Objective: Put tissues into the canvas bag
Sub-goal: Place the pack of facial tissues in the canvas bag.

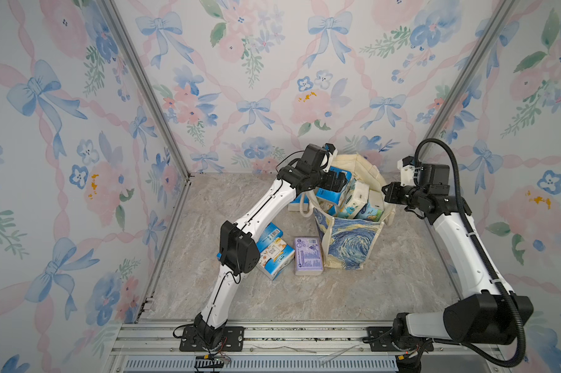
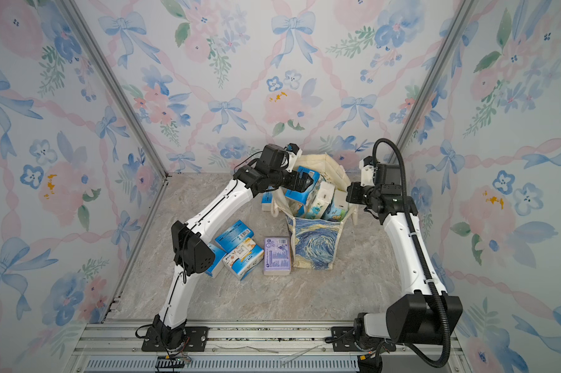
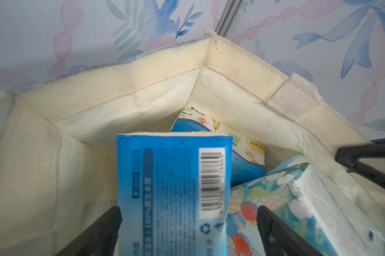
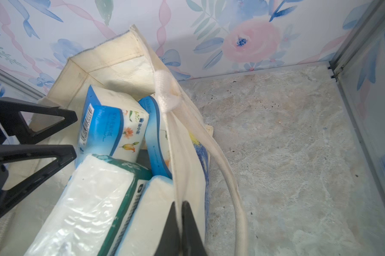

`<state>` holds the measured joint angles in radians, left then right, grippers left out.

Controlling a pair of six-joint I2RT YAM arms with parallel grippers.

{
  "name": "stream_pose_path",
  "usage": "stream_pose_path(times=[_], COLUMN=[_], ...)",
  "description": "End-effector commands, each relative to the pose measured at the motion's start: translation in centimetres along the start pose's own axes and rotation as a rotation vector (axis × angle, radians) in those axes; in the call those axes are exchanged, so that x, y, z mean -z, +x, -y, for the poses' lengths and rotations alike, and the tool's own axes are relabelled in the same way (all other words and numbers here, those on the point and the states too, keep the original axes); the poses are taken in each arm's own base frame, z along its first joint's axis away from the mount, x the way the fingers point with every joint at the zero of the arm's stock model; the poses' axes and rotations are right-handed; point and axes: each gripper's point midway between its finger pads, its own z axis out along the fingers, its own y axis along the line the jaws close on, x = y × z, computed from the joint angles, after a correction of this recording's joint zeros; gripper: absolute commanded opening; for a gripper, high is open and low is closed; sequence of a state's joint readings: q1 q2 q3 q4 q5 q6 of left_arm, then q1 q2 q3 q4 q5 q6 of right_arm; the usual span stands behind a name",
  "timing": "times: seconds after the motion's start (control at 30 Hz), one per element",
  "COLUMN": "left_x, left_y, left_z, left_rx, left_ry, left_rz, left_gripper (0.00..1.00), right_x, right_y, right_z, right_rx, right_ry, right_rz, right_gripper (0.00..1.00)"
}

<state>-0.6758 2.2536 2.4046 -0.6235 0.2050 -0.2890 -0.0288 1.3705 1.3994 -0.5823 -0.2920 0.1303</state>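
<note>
Left gripper (image 3: 188, 210) over the bag (image 1: 350, 245) mouth, jaws spread wide. Blue pack (image 3: 171, 188) stands between them, clear gap on one side, so not gripped (contact with the other finger unclear). Right gripper (image 4: 179, 206) at the bag's right rim, jaws closed flat on the canvas wall. Bag upright, mid-far on the table (image 1: 385, 290), several packs inside. Outside: lilac pack (image 1: 308, 256) just beside the bag's near-left corner, blue cluster (image 1: 272, 252) left of it, half under the left arm
</note>
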Motion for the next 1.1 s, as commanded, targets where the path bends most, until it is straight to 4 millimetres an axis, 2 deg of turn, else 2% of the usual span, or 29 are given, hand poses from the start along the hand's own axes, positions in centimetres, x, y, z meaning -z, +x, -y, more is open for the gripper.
stream_pose_path(times=[0.0, 0.27, 0.37, 0.47, 0.6, 0.67, 0.83, 0.93, 1.07], left_x=[3.3, 7.2, 8.9, 10.6, 13.1, 14.2, 15.1, 15.1, 12.9], left_y=[-3.7, -6.7, -7.6, -8.3, -8.7, -8.4, -5.6, -3.6, -0.9], left_z=[2.2, 2.9, 2.8, 1.8, -2.0, -4.7, -12.3, -16.0, -19.9], left_rx=[-0.062, -0.141, -0.157, -0.172, -0.145, -0.097, 0.056, 0.119, 0.187], left_ry=[0.009, -0.090, -0.131, -0.216, -0.402, -0.476, -0.580, -0.640, -0.658], left_rz=[0.108, 0.212, 0.244, 0.273, 0.296, 0.295, 0.238, 0.202, 0.137], left_gripper=[0.98, 0.94, 0.93, 0.93, 0.95, 0.97, 0.97, 0.97, 0.98], right_x=[0.5, 0.7, 0.7, 0.6, 0.6, 0.7, 0.9, 0.9, 0.8], right_y=[-0.8, -0.8, -0.8, -0.7, -0.7, -0.7, -0.9, -0.8, -0.9], right_z=[-1.0, -0.8, -0.7, -0.6, -0.5, -0.5, -0.5, -0.4, -0.5], right_rx=[0.018, 0.019, 0.016, 0.013, 0.012, 0.011, 0.011, 0.009, 0.007], right_ry=[-0.030, -0.028, -0.026, -0.026, -0.027, -0.028, -0.026, -0.027, -0.030], right_rz=[0.043, 0.045, 0.044, 0.042, 0.043, 0.045, 0.052, 0.051, 0.049], right_gripper=[0.05, 0.05, 0.05, 0.05, 0.05, 0.06, 0.06, 0.06, 0.06])
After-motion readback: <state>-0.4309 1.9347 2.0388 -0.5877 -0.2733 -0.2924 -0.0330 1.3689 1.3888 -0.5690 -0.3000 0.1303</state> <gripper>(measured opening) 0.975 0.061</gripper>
